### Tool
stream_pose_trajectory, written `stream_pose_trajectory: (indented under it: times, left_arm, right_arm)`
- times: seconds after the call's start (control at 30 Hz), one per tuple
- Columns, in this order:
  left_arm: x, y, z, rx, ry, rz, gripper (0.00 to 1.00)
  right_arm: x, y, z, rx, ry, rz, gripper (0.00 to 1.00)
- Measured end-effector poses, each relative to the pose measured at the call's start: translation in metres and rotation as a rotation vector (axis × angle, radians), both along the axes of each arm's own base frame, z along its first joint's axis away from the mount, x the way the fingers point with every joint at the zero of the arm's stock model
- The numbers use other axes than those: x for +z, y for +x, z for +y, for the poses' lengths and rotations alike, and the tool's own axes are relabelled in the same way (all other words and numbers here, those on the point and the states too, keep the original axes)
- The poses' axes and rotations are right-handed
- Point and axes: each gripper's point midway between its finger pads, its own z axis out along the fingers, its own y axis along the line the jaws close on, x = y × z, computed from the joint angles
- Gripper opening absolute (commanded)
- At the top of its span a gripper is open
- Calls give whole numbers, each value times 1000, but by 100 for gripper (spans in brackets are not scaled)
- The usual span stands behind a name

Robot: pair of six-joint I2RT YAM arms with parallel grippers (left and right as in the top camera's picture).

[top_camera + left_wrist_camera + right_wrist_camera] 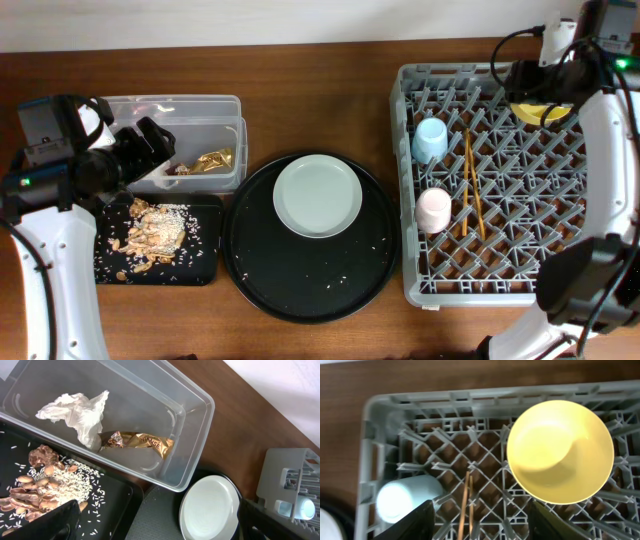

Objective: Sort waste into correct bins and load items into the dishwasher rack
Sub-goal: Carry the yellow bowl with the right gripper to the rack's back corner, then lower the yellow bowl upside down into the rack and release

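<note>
While the left jaws stand wide apart and the right jaws half open, both empty, the napkin point(75, 410) and gold wrapper point(137, 442) lie in the clear tub point(195, 415); scraps point(150, 238) cover the shallow black tray point(205, 258); the yellow bowl point(560, 450), blue cup point(429, 140), pink cup point(434, 208) and chopsticks point(471, 195) sit in the rack point(470, 291); the plate point(317, 196) rests on the round tray point(310, 285).

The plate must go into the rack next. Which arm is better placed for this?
Probably right: the rack lies on its side, and its open jaws hang over it. The plate sits near the rack.
</note>
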Motion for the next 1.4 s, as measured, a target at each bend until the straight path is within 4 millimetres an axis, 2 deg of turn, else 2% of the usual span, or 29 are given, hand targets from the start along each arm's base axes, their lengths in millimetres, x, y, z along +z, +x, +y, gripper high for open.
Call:
stream_pose_trajectory:
  times: [0.07, 0.13, 0.17, 0.23, 0.3, 0.4, 0.53, 0.57, 0.63, 0.67, 0.7, 0.73, 0.77, 0.83, 0.9, 0.97, 1.0, 1.03, 1.13, 1.17, 1.23, 1.3, 1.37, 1.4]
  left_arm:
    - [0, 0, 0, 0, 0, -1, 100]
    - [0, 0, 0, 0, 0, 0, 99]
    - [0, 0, 0, 0, 0, 0, 99]
    - [0, 0, 0, 0, 0, -1, 99]
    - [0, 0, 0, 0, 0, -1, 99]
    - [0, 0, 0, 0, 0, -1, 99]
    - [0, 0, 0, 0, 0, -1, 99]
    - [0, 0, 0, 0, 0, -1, 99]
    - [0, 0, 0, 0, 1, -2, 99]
    - [0, 0, 0, 0, 0, -1, 99]
    - [0, 0, 0, 0, 0, 0, 99]
    - [0, 0, 0, 0, 0, -2, 99]
    - [0, 0, 0, 0, 0, -1, 99]
    - [0, 0, 0, 0, 0, -1, 99]
    - [0, 0, 0, 0, 0, -1, 99]
    - [0, 0, 0, 0, 0, -1, 99]
    - [0, 0, 0, 0, 0, -1, 99]
    - [0, 0, 0, 0, 0, -1, 99]
    - [0, 0, 0, 0, 0, -1, 99]
    - [0, 0, 0, 0, 0, -1, 99]
    - [0, 0, 0, 0, 0, -1, 99]
    - [0, 0, 0, 0, 0, -1, 99]
    - [0, 0, 0, 0, 0, -1, 99]
    - [0, 0, 0, 0, 0, -1, 99]
  right_arm:
    - [-18, 9, -7, -8, -24, 25, 54]
    - [-51, 28, -15, -2, -45, 49, 48]
    - [-61, 34, -17, 6, -52, 54, 47]
    - [-81, 38, -19, 17, -61, 85, 42]
    - [-99, 40, -22, 25, -75, 118, 32]
    - [-101, 46, -27, 23, -103, 104, 5]
    - [-100, 46, -28, 28, -112, 103, 4]
    - [-100, 47, -23, 43, -87, 95, 4]
    - [-70, 33, 5, 113, 31, 65, 4]
    - [-36, 19, 30, 162, 145, 22, 4]
    - [-12, 12, 47, 204, 213, -22, 4]
    - [5, -3, 75, 276, 363, -24, 4]
    - [15, -11, 96, 335, 484, -30, 4]
    - [34, -21, 123, 431, 670, -52, 4]
    - [46, -29, 141, 534, 810, -94, 4]
    - [44, -32, 150, 611, 910, -142, 4]
    - [41, -30, 149, 632, 917, -175, 4]
    - [27, -31, 144, 617, 941, -168, 4]
    - [-12, -31, 113, 564, 957, -220, 4]
    - [-23, -33, 94, 532, 974, -251, 4]
    - [-58, -35, 46, 396, 999, -268, 4]
    - [-70, -44, 27, 336, 1084, -272, 4]
    - [-74, -45, 21, 305, 1096, -261, 5]
    - [-75, -46, 21, 284, 1113, -240, 13]
